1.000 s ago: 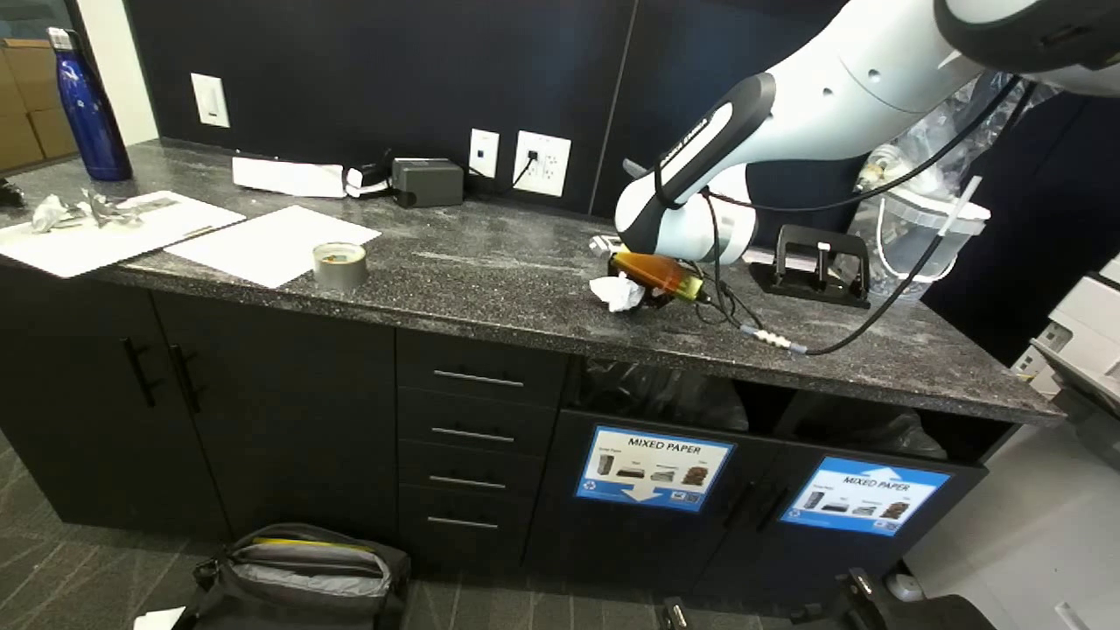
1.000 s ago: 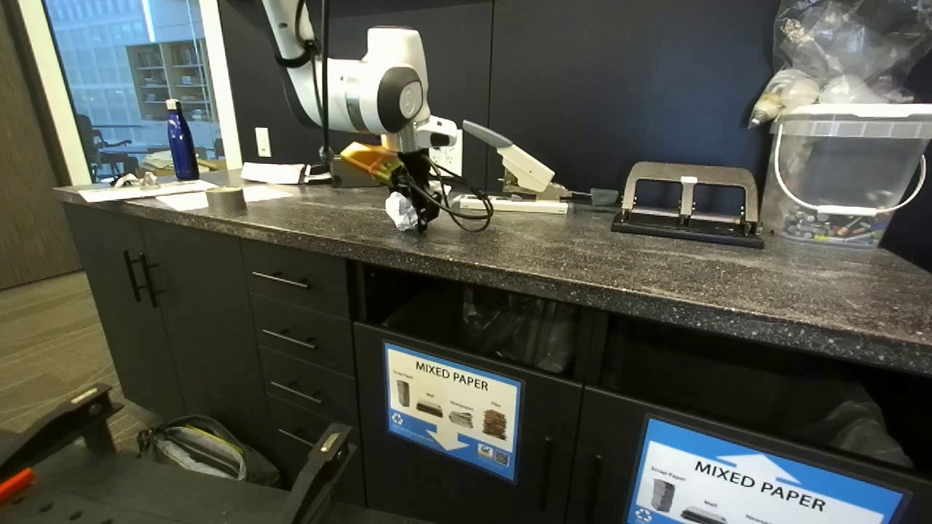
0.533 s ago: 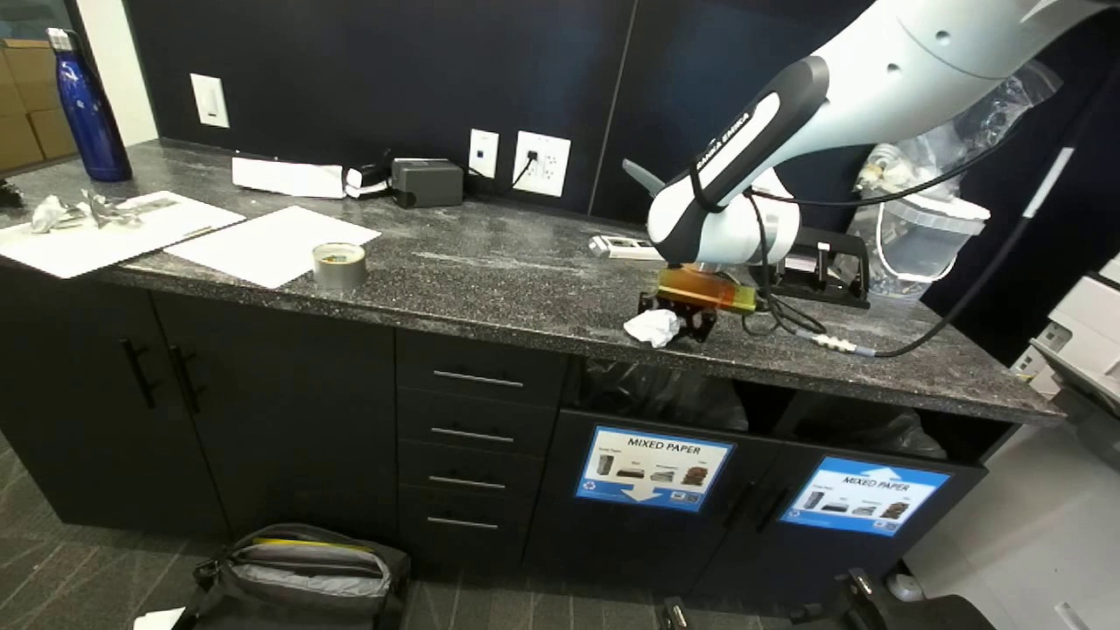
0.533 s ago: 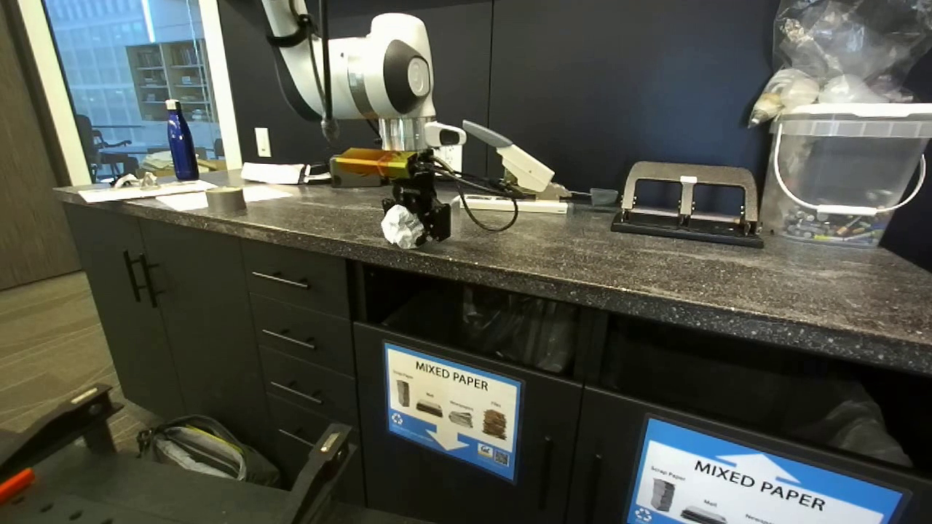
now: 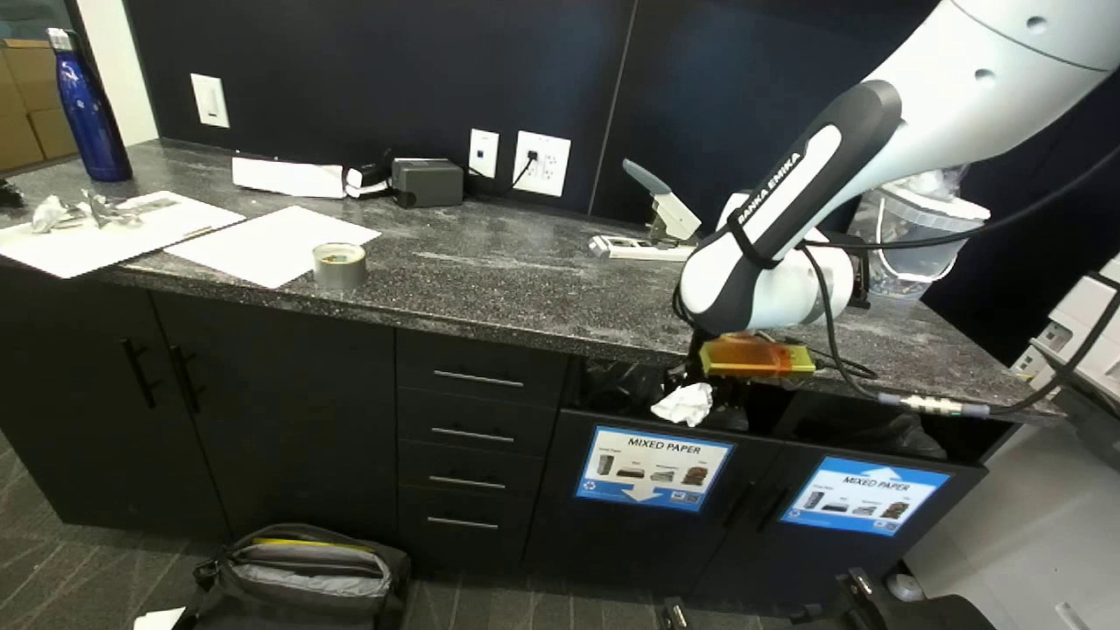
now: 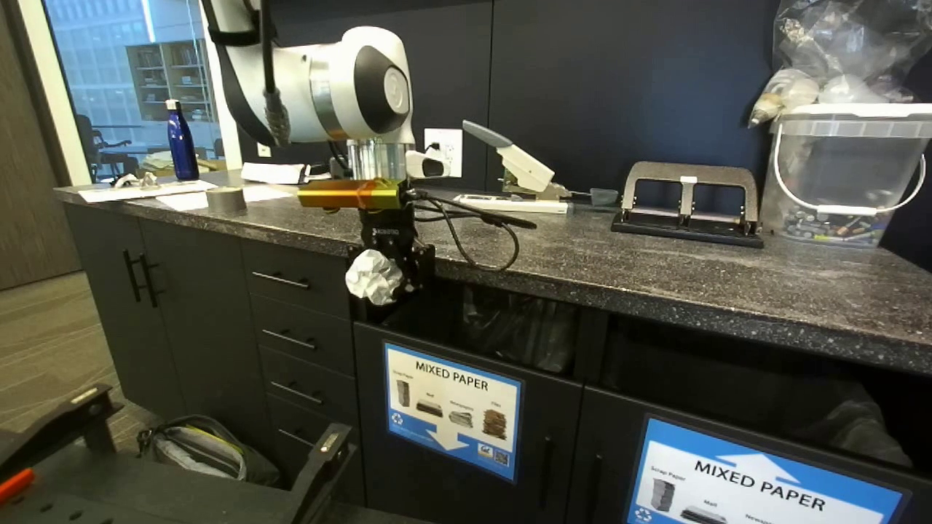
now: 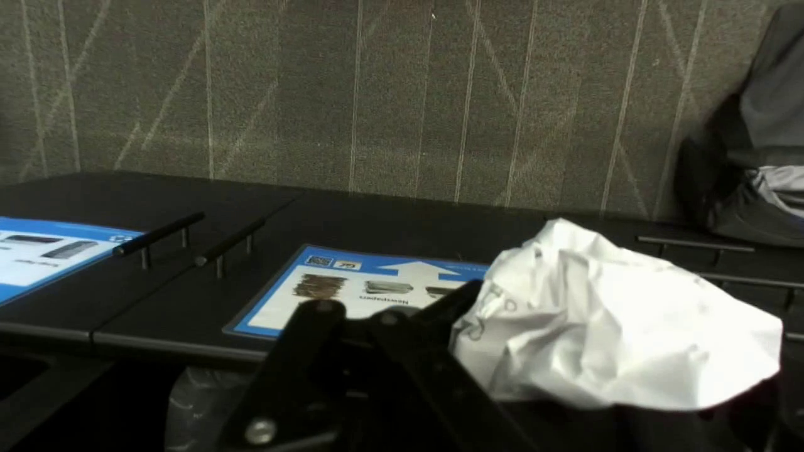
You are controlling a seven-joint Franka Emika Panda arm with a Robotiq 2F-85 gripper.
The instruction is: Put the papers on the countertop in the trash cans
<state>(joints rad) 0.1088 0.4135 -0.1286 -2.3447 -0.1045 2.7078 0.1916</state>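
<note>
A: so how's that crumpled paper wad [image 7: 615,333] gonna handle? looks pinched in the fingers [image 6: 421,268], with most of it poking out one side.

B: yep, gripped and hanging just past the countertop [image 6: 553,240] edge. I'd guess super light, soft, kinda springy, not slippery, nothing to break. A bite nearer its middle would be steadier, no need to crush it.

A: anything in the way?

B: counter edge is right behind and above the fingers, front panel of the nearest MIXED PAPER bin [image 6: 542,407] is below. Its slot is between, and the plastic liner [image 6: 535,331] in there could snag. Loose cables [image 6: 510,222] hang above the fingers too. The hole punch [image 6: 687,196] is well behind them, no bother. More crumpled scraps [image 5: 54,213] sit far off on a flat white sheet [image 5: 79,249].
</note>
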